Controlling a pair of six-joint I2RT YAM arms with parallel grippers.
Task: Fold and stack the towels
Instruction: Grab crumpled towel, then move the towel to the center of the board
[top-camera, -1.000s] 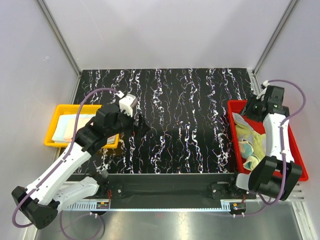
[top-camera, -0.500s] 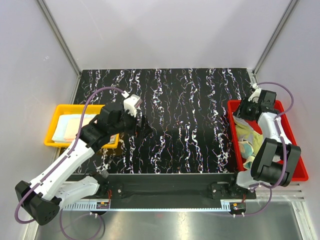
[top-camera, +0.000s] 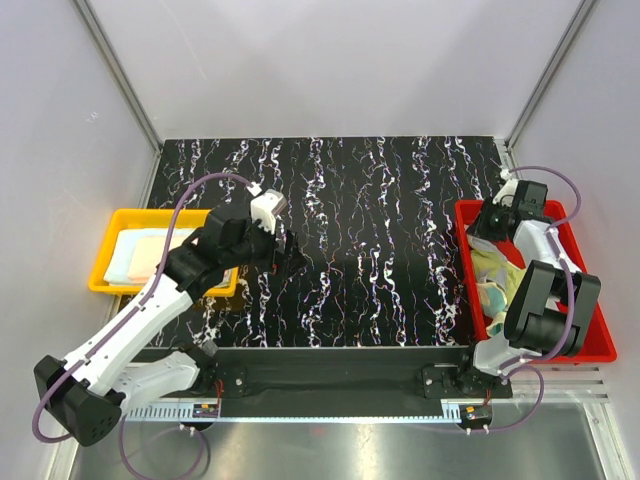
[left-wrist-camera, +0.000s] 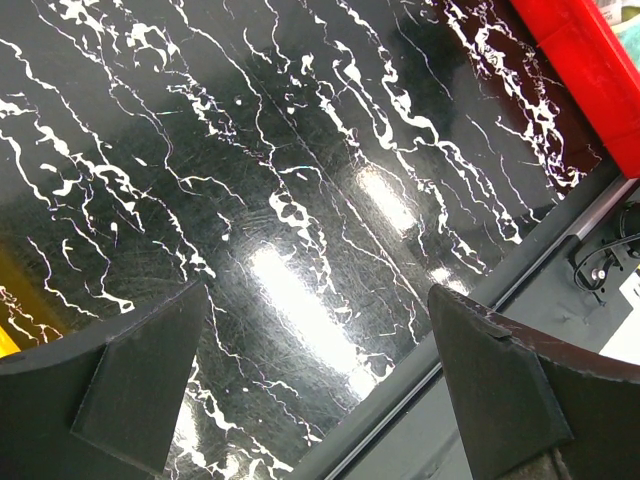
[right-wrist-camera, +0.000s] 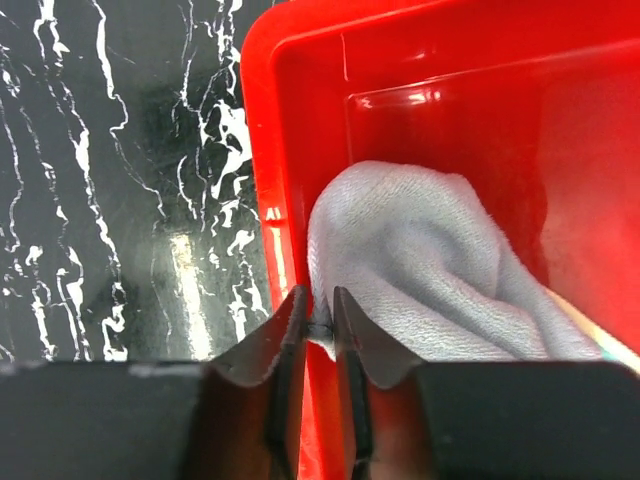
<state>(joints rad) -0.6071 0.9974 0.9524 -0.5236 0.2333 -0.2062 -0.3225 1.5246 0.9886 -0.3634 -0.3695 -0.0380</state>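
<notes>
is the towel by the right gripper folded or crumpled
Crumpled: the towel lies bunched in a mound in the red tray.

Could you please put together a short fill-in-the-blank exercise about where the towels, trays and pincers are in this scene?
1. The right pincer is shut on a pale towel in the red tray, which sits on the robot's ___ side.
2. The left pincer hovers over the table with its jaws ___.
3. The folded towels lie in the yellow tray, on the robot's ___ side.
Missing words: right; open; left.
</notes>
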